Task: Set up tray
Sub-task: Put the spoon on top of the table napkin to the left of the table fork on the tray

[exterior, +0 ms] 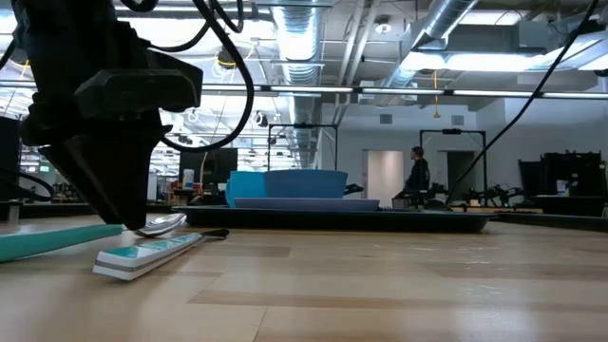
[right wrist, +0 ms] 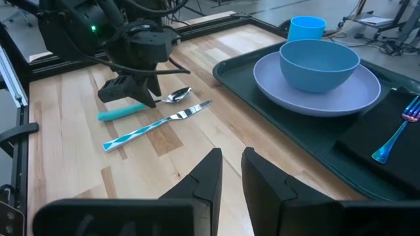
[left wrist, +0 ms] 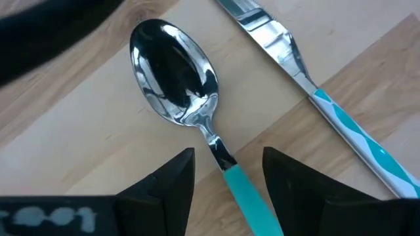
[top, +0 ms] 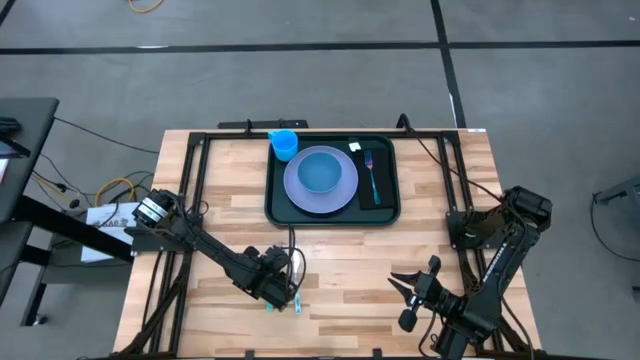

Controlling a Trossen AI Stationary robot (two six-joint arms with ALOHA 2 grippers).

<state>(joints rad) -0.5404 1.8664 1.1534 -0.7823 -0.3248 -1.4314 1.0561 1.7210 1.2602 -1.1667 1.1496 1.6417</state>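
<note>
A spoon (left wrist: 174, 78) with a teal handle lies flat on the wooden table near its left front. A knife (left wrist: 315, 98) with a teal-and-white handle lies beside it. My left gripper (left wrist: 228, 160) points steeply down over the spoon and is open. Its fingers stand on either side of the spoon where neck meets handle, with a gap on each side. The dark tray (top: 385, 215) sits at the far middle. It holds a lavender plate (top: 300, 195), a blue bowl (top: 320, 172), a blue cup (top: 285, 145) and a fork (top: 372, 172) on a black napkin (top: 366, 195). My right gripper (top: 400, 287) waits near the front right, with a narrow gap between its fingers and nothing in them.
Black frame rails (top: 190, 190) run along the table's left, right and far sides. Bare wood lies between the cutlery and the tray's near rim (right wrist: 262, 124). In the low view a person (exterior: 416, 176) stands far off in the room behind.
</note>
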